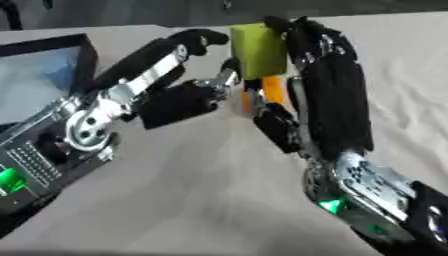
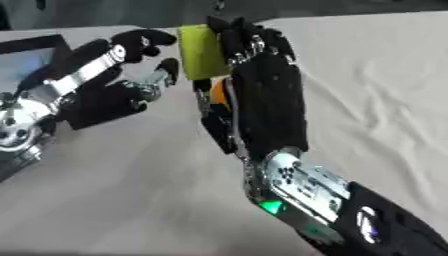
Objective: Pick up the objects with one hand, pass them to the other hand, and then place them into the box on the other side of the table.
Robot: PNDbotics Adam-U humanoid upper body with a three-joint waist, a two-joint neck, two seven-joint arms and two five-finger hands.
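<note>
Standing at the far left edge of the worktop (image 1: 201,190) is a black-rimmed box (image 1: 44,75) with a pale blue inside. Just right of it the left hand (image 1: 175,100) reaches in from the lower left, its fingers (image 1: 197,39) partly spread and bent toward the middle, with the thumb's tip right beside the lower left edge of a yellow-green block (image 1: 258,50); whether any of them actually touches the block cannot be told. The block is held up above the worktop, upright, between the two hands. Below it a bit of something orange (image 1: 273,90) shows, on the worktop behind the right hand; its shape cannot be made out. The right hand (image 2: 267,100) comes in from the lower right with its back to the camera, its fingers (image 2: 254,40) curled round the right side and top of the block. The worktop is covered in a pale, lightly creased cloth (image 2: 376,75) that runs to the right edge.
</note>
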